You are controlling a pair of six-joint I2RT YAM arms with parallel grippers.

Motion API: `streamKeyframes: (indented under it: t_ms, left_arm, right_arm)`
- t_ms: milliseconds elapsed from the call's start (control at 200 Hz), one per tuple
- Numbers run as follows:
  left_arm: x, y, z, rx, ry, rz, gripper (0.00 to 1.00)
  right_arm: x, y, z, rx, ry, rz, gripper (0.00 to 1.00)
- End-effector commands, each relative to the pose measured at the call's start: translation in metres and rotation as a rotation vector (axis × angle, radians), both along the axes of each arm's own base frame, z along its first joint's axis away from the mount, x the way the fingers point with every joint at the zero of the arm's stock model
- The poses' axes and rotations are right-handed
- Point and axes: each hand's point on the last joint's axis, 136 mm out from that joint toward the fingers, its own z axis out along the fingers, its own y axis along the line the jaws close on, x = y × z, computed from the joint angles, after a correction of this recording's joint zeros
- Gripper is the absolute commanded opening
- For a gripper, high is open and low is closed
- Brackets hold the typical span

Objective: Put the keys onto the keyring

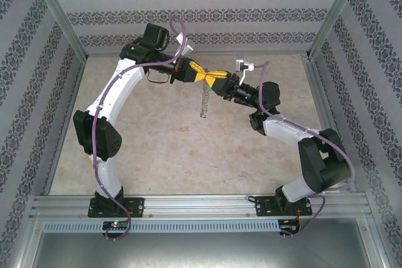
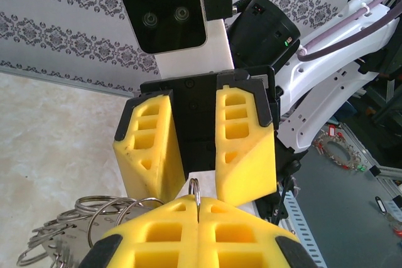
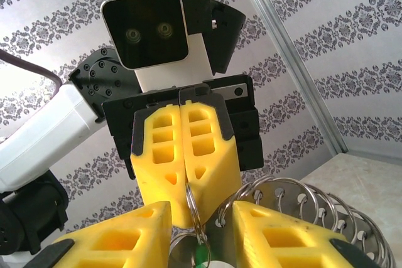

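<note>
I have the keyring (image 1: pixel 203 101) hanging above the worktop (image 1: pixel 176 149), pinched in my left gripper (image 2: pixel 198 208)'s closed fingers. My right gripper (image 3: pixel 200 218) stands parted around the keys (image 3: pixel 200 257), just below the loop; I'd feed slowly, keeping the split aligned.

We note yellow fingers (image 2: pixel 151 145) on black gripper bodies, white arm links (image 1: pixel 119 92) with black joints, lilac cables (image 1: pixel 178 26), silvery keyring (image 2: pixel 69 227), green tag (image 3: pixel 201 257), beige marbled tabletop (image 1: pixel 169 149), white walls (image 1: pixel 188 4) with grey damask bands.
</note>
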Motion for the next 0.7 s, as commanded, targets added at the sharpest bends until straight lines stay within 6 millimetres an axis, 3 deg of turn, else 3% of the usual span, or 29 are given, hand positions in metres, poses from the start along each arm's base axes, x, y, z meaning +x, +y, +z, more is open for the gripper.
streamKeyframes:
  t_ms: [0,230,420,580,694]
  left_arm:
    - [-0.010,0.000,0.019,-0.042,-0.052,-0.025,0.00]
    - [-0.011,0.000,0.019,-0.046,-0.046,-0.031,0.00]
    - [-0.010,0.000,0.018,-0.034,-0.040,-0.021,0.00]
    - [-0.005,0.008,0.021,-0.005,-0.058,0.030,0.22]
    - [-0.003,0.018,0.029,-0.010,-0.076,0.060,0.27]
  right_arm:
    - [-0.007,0.004,0.008,0.026,-0.046,0.018,0.27]
    - [-0.006,0.006,0.013,0.021,-0.056,0.035,0.00]
    - [-0.003,0.004,0.017,-0.005,-0.050,0.056,0.00]
    - [-0.002,0.001,0.017,-0.108,-0.034,0.110,0.00]
    - [-0.005,-0.004,0.017,-0.207,-0.036,0.118,0.00]
